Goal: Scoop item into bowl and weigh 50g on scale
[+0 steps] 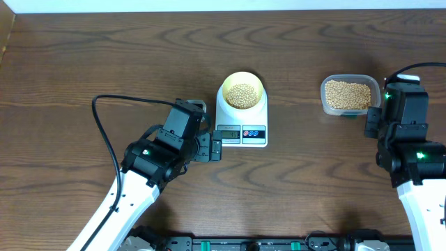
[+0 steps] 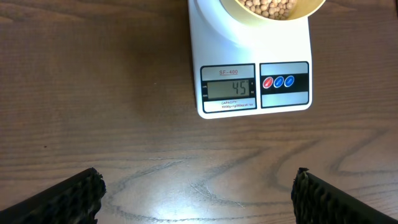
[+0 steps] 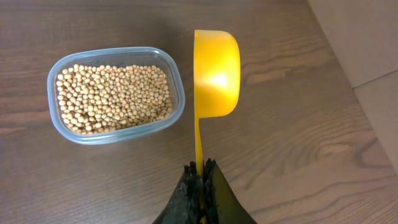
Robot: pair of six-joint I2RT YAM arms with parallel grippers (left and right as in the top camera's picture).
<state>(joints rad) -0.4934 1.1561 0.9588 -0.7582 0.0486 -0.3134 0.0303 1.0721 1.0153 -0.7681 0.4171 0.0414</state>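
Note:
The white scale (image 1: pixel 242 118) (image 2: pixel 249 56) stands mid-table, its display (image 2: pixel 228 89) showing 45. On its platform rests the pale yellow bowl (image 1: pixel 242 92) (image 2: pixel 273 12), holding tan beans (image 1: pixel 242 95). My left gripper (image 1: pixel 209 148) (image 2: pixel 199 193) hovers just in front of the scale, jaws wide open and empty. My right gripper (image 1: pixel 373 124) (image 3: pixel 202 167) is shut on the thin handle of a yellow scoop (image 3: pixel 214 71), which is turned on its side and empty, just right of the clear tub (image 3: pixel 176 81) (image 1: pixel 346 95) full of beans (image 3: pixel 112 96).
A black cable (image 1: pixel 104 132) loops over the table left of the left arm. Past the table's right edge a pale floor (image 3: pixel 367 50) shows. Bare wood lies between scale and tub.

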